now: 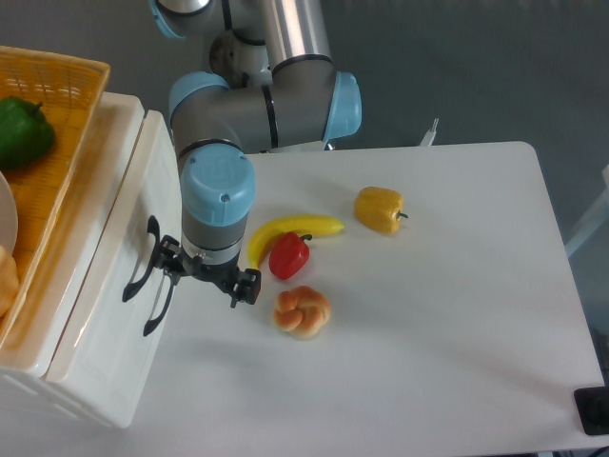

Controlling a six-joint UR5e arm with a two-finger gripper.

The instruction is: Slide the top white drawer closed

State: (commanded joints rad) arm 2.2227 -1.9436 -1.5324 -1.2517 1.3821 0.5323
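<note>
The top white drawer sits at the cabinet's upper left, its front seemingly nearly flush. My gripper hangs just beside its dark handle; my fingers are spread wide. Next, I judge, one last press leftward.

Gripper fingers visible on either side of wrist housing; jaw gap wide. Orange basket and green pepper clipped by left edge. Arm base cut off at top.
</note>
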